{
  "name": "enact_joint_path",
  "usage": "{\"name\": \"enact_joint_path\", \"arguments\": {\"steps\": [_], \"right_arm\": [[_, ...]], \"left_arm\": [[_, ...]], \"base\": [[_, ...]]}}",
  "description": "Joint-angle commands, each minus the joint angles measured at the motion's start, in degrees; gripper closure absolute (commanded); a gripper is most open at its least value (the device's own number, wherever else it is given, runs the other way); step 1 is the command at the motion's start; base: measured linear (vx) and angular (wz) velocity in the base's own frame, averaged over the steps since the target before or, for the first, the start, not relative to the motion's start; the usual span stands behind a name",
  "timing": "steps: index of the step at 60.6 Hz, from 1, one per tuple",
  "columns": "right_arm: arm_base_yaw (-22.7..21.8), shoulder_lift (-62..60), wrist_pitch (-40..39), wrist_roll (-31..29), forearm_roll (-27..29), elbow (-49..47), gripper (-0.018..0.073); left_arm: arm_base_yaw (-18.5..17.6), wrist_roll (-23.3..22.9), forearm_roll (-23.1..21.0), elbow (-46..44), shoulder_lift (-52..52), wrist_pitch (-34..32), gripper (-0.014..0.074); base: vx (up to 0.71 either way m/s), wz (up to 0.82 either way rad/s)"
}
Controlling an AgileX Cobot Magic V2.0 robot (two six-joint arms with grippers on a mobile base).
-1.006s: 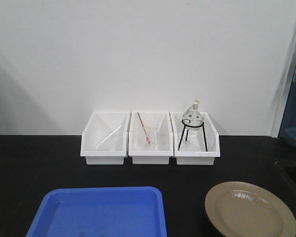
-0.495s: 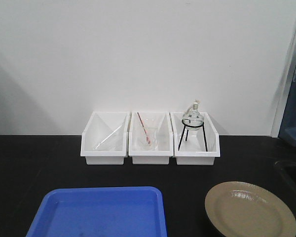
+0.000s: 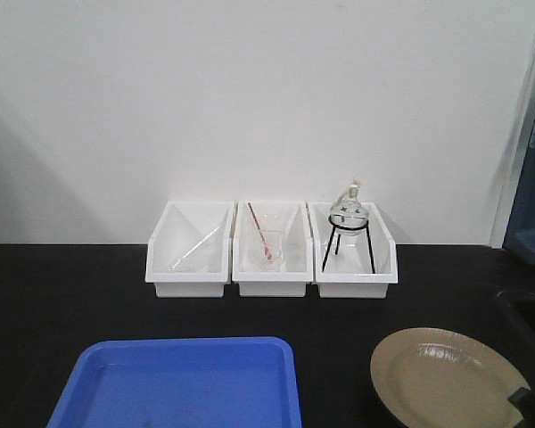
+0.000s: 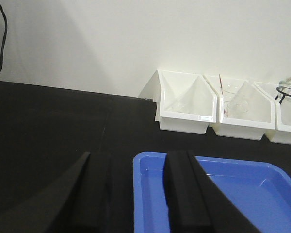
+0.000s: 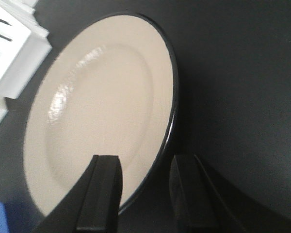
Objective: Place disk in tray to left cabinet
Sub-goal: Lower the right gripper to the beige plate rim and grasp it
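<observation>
Straddling the disk (image 5: 102, 111) rim, front-right corner of bench (image 3: 71, 294): right gripper (image 5: 144, 167), jaws apart, nothing held. Also left gripper (image 4: 136, 160): spread, empty, over tray (image 4: 223, 161) left rim, front edge. Step: disk pickup, judged. Next: close on rim, lift.

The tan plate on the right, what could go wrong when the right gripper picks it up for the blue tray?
1. The disk lies flat and glossy on the table; the open right gripper, a finger each side of its thin rim, may slip off.
2. The tray has a raised rim the disk could catch on.
3. A wide swing might hit the glassware in the white bins.
</observation>
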Motion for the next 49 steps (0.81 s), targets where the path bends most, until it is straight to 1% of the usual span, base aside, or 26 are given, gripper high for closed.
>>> {"name": "enact_joint_path", "arguments": {"steps": [1,15,24,34,42,49], "right_arm": [[-0.3,2.6,-4.2,-0.1,0.0,-4.0,0.0218],[-0.3,11.0,-4.0,0.0,1.1,-9.2,0.0218],[-0.3,13.9,-5.1,1.2,4.4,-10.2,0.0218],[-0.3,15.9,-5.2,1.2,7.9,-10.2,0.0218],[-0.3,17.1,-8.3,1.2,7.7,-10.3,0.0219],[-0.3,17.4,-8.8,1.2,6.5,-10.8,0.0219]], "left_arm": [[0.2,-0.5,-0.3,-2.1,0.5,-4.4,0.0195],[0.2,-0.5,-0.3,-2.1,0.5,-4.4,0.0195],[0.2,-0.5,-0.3,-2.1,0.5,-4.5,0.0195],[0.2,-0.5,-0.3,-2.1,0.5,-4.5,0.0195],[0.2,-0.5,-0.3,-2.1,0.5,-4.5,0.0195],[0.2,-0.5,-0.3,-2.1,0.5,-4.5,0.0195]], "base": [[0.0,0.0],[0.0,0.0],[0.0,0.0],[0.0,0.0],[0.0,0.0],[0.0,0.0]]}}
